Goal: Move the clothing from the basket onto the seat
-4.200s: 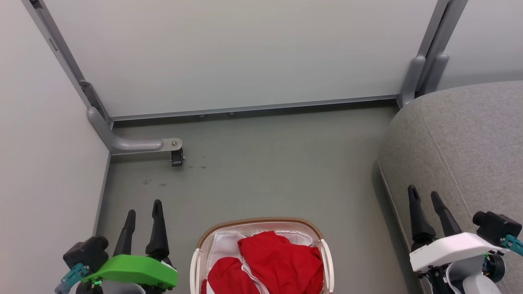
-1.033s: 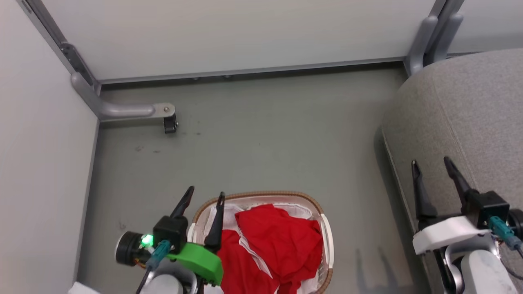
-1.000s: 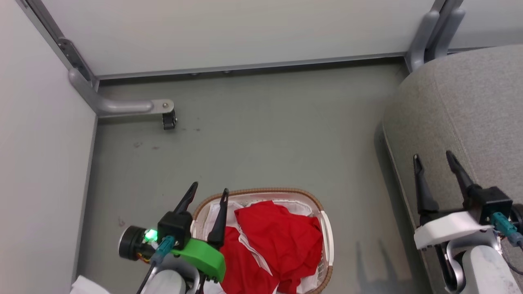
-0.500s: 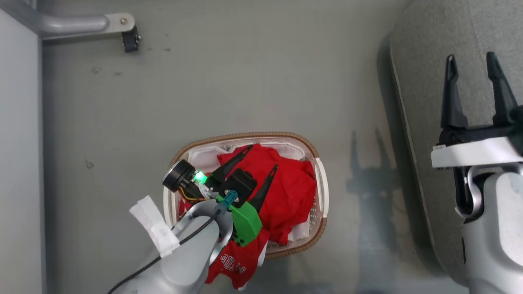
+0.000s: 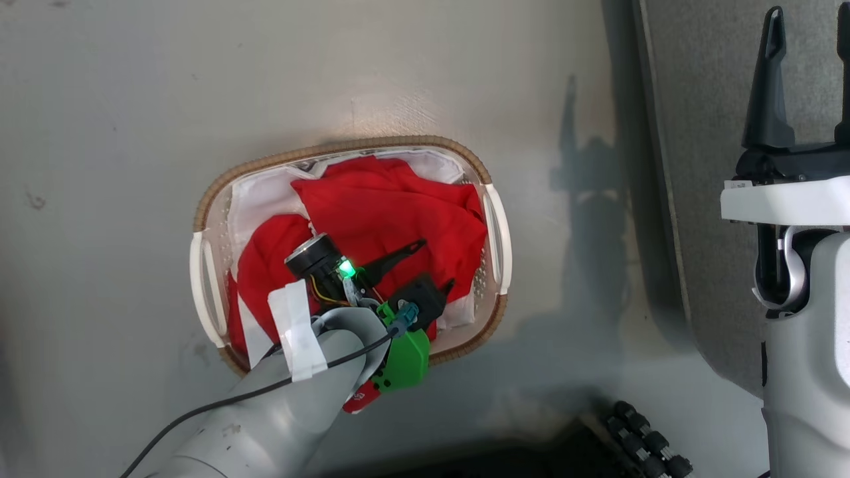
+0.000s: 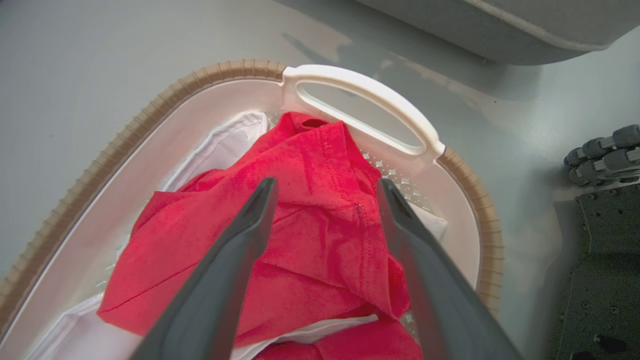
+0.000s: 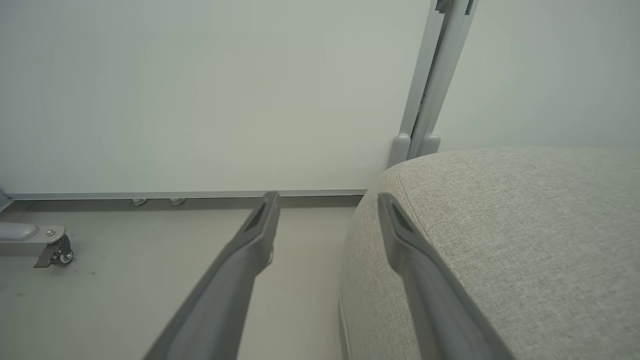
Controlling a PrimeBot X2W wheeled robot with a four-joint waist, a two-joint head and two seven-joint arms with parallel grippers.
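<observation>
The white basket [image 5: 345,143] with its brown rim stands on the grey floor, and the red clothing [image 5: 385,206] is heaped inside on a white liner [image 5: 265,196]. My left gripper [image 5: 437,263] is above the basket, open, its fingers pointing right over the red fabric. In the left wrist view this gripper [image 6: 326,182] straddles a fold of the clothing [image 6: 320,225] near the basket's handle [image 6: 360,90], gripping nothing. My right gripper [image 5: 809,20] stands open over the edge of the grey seat [image 5: 704,99]. The right wrist view shows the right gripper [image 7: 327,196] empty beside the seat [image 7: 525,225].
My base with its dark rollers [image 5: 644,438] lies just below the basket, also seen as rollers [image 6: 600,155] at the right. Pale wall panels with a grey post [image 7: 425,100] and a caster foot [image 7: 55,252] close off the far side.
The head camera has tilted down, so the whole picture shifted. My left gripper has dropped from the left of the basket to above it, over the red clothing. Both grippers stay open.
</observation>
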